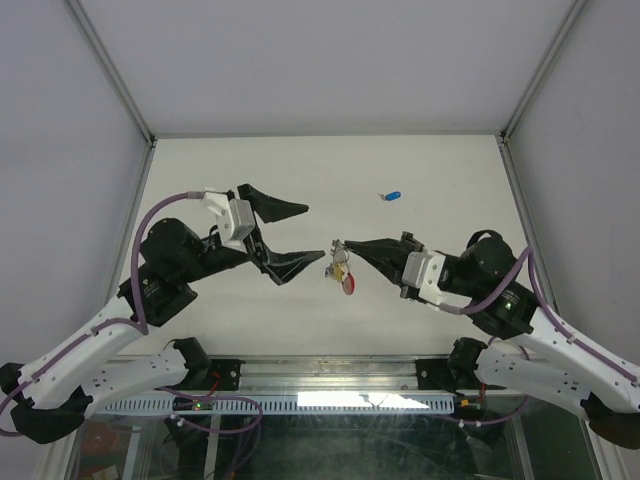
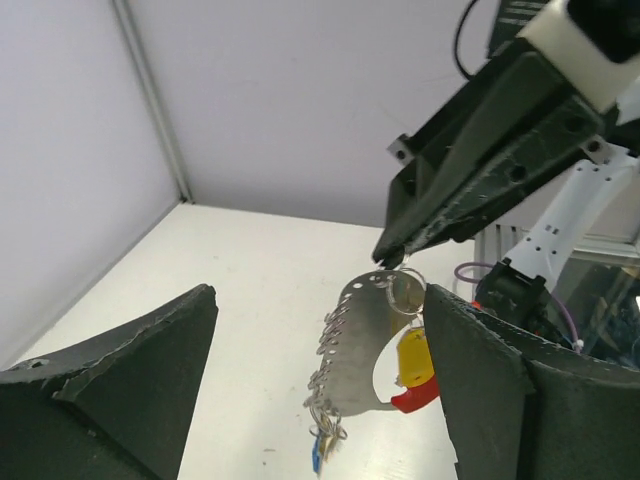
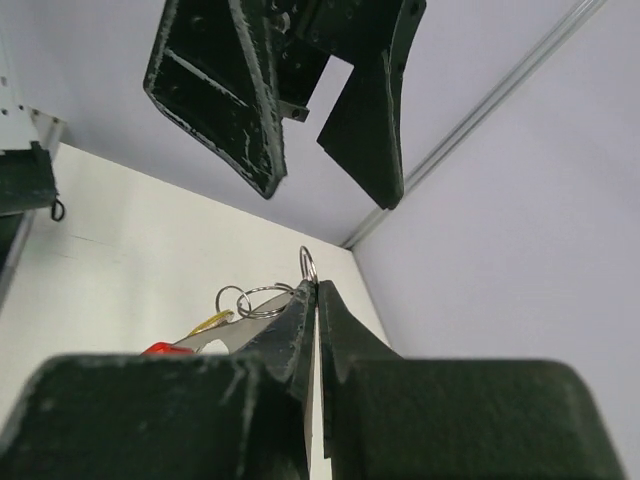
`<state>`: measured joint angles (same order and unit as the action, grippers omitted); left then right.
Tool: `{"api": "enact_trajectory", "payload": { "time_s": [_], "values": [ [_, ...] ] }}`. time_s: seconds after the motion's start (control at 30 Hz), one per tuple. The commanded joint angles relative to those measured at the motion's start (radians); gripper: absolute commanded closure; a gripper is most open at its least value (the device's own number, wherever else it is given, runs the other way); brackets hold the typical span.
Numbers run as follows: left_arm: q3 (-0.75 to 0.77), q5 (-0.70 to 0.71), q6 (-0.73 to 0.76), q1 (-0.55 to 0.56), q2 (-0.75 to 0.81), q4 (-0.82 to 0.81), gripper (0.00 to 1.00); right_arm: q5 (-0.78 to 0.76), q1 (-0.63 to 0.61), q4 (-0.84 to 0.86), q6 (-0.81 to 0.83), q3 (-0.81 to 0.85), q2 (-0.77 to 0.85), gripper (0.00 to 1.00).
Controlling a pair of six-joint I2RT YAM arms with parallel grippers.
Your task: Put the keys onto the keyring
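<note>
Keyring (image 3: 308,263) clamped by fully closed right gripper (image 3: 317,295) so keys (image 1: 345,280) dangle clear; left gripper (image 1: 315,232), nine o'clock of it, gapes wide, empty.

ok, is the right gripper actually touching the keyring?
Touching. Right wrist view: the right gripper is shut, and the keyring pokes up from between its fingertips, pinched there.

Robotics lab test cell, plain white walls (image 1: 320,60), aluminium corner posts (image 1: 111,65), white tabletop (image 1: 440,170)

Silvery keyring (image 1: 337,243) aloft, red key (image 1: 348,287) and yellow key (image 1: 341,270) dangling beneath, blue key (image 1: 391,195) lying well apart
</note>
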<state>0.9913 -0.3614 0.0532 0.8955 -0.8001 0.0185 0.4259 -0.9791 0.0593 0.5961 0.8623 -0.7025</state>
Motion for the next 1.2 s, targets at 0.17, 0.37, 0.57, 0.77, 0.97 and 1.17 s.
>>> {"api": "enact_trajectory", "payload": {
  "time_s": [0.17,0.37,0.57,0.77,0.97,1.17],
  "values": [
    [0.073,0.16,-0.06,-0.007,-0.092,0.052,0.18,-0.021,-0.006,0.134,0.235,-0.046,0.092,1.0],
    [0.069,0.152,-0.053,-0.012,-0.123,0.023,0.21,-0.009,-0.006,0.182,0.195,-0.081,0.129,1.0],
    [0.063,0.162,-0.051,-0.016,-0.137,0.02,0.21,-0.013,-0.006,0.224,0.149,-0.124,0.154,1.0],
    [0.075,0.203,-0.077,-0.038,-0.165,0.027,0.2,-0.013,-0.006,0.206,0.149,-0.105,0.157,1.0],
    [0.073,0.173,-0.103,-0.068,-0.166,0.012,0.21,-0.126,-0.006,0.103,-0.362,-0.031,0.118,1.0],
    [0.045,0.106,-0.104,-0.069,-0.123,-0.045,0.23,-0.136,-0.006,0.247,-0.409,-0.094,0.109,1.0]
  ]
}}
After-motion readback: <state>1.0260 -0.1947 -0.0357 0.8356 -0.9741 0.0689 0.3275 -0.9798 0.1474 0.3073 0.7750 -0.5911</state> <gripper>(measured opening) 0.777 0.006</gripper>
